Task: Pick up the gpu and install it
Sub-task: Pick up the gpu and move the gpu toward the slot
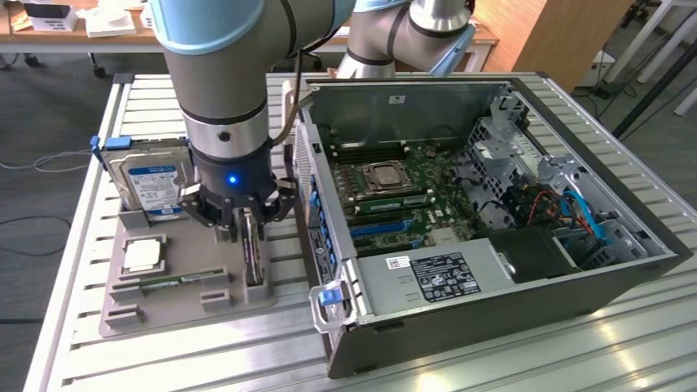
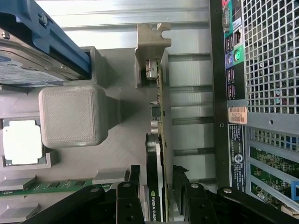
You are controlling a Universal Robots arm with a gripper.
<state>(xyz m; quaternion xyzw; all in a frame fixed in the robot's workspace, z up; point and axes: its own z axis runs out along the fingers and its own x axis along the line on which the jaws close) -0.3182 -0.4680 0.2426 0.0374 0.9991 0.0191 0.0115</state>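
text=NVIDIA QUAD… | on=gpu | case sticker=illegible

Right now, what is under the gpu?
The gpu stands on edge in the grey holder tray, which lies on the slatted table. Its lower edge is covered by the tray.

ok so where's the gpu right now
In the exterior view the gpu stands on edge in the grey tray, between the hard drive on that view's left and the open computer case on its right, the open gripper straddling it.
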